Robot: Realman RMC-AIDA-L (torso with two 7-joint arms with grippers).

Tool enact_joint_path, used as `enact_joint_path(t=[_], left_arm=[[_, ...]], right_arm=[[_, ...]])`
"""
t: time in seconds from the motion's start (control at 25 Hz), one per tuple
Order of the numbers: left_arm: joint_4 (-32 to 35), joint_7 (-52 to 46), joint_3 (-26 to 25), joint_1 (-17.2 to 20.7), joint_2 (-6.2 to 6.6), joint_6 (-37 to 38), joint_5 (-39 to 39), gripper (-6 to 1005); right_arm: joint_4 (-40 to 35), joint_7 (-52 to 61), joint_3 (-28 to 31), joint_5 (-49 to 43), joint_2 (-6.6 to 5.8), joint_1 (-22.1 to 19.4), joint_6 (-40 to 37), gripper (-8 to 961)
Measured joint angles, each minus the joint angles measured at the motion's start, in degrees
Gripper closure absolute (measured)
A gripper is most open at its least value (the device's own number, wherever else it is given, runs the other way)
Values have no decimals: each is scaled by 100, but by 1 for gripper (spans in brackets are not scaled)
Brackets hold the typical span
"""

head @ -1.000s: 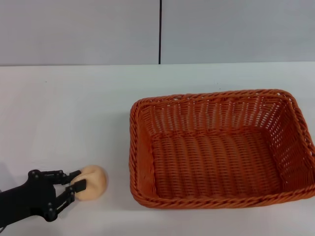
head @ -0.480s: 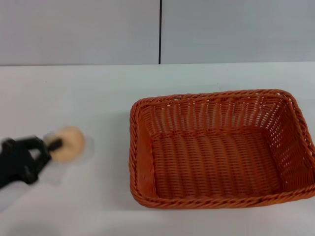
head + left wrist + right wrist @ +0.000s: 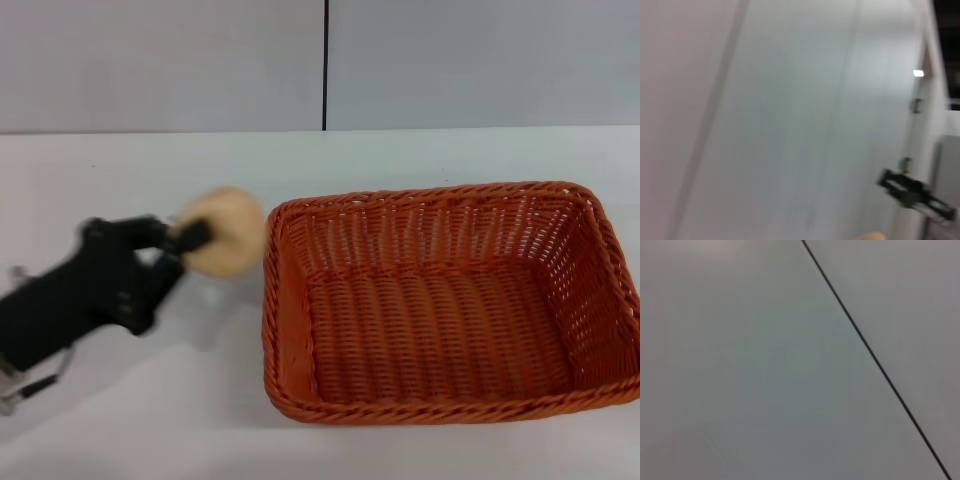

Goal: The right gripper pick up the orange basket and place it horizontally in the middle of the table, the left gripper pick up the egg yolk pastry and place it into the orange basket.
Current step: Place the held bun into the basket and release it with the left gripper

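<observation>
The orange basket [image 3: 445, 300] lies lengthwise on the white table [image 3: 150, 170], right of the middle, and holds nothing. My left gripper [image 3: 188, 240] is shut on the egg yolk pastry [image 3: 222, 232], a pale tan bun held above the table just left of the basket's left rim. A sliver of the pastry [image 3: 869, 235] shows at the edge of the left wrist view. The right gripper is out of view in the head view and in its own wrist view.
A grey wall with a dark vertical seam [image 3: 325, 65] rises behind the table. The right wrist view shows only that wall and the seam [image 3: 875, 360]. The table's far edge runs behind the basket.
The left gripper has lifted the pastry off the table at the front left and carried it up and to the right, to beside the basket's left rim. The basket has not moved.
</observation>
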Motion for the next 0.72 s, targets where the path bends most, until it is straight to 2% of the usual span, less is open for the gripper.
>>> enact_joint_path(t=[0.24, 0.64, 0.72], left_arm=[[198, -6, 915, -547, -43, 86, 8, 945], [218, 21, 914, -571, -50, 122, -49, 948], [219, 29, 911, -563, -49, 122, -62, 896]], right_arm=[[130, -118, -5, -48, 0, 35, 0, 459], [137, -134, -5, -71, 0, 35, 54, 459], [137, -168, -5, -101, 1, 53, 56, 459]])
